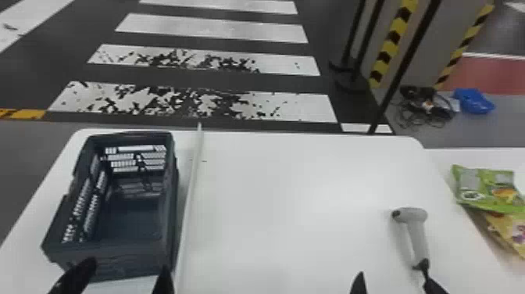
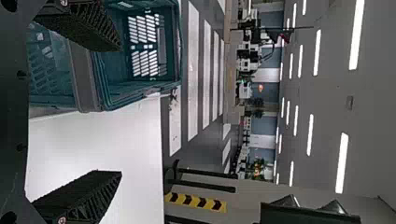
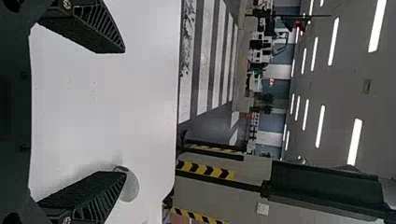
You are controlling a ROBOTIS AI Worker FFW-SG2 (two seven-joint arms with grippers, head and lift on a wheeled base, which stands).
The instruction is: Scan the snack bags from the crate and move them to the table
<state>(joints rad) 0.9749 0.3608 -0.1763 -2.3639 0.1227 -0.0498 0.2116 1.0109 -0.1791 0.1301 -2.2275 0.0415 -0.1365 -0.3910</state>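
"Here, at far right, a green snack bag (image 1: pixel 484 191) lies partly over a yellow snack bag (image 1: pixel 508 230) on your side table (image 1: pixel 441 156)."

"And your scanner?"

"The grey scanner (image 1: pixel 417 219) rests near the right side of your main white table (image 1: pixel 293 195), its handle toward you."

"What of your right gripper (image 1: pixel 391 278)?"

"It sits at the head view's bottom edge, jaws apart. One tip overlaps the handle's end from here; they do not touch."

"Your left gripper (image 1: pixel 129 269)?"

"Jaws apart too, pictured at the near wall of your dark crate (image 1: pixel 125 252). Contact there, you cannot tell."

"How does the crate stand?"

"Upright and open-topped at the table's left, its floor and slotted walls in your sight. Just beside it, a pale rail (image 1: pixel 191 187) runs away from you."

"And past the table?"

"A striped crossing (image 1: pixel 218 33) spans the floor; a blue bundle (image 1: pixel 472 101) lies beyond, at your right."
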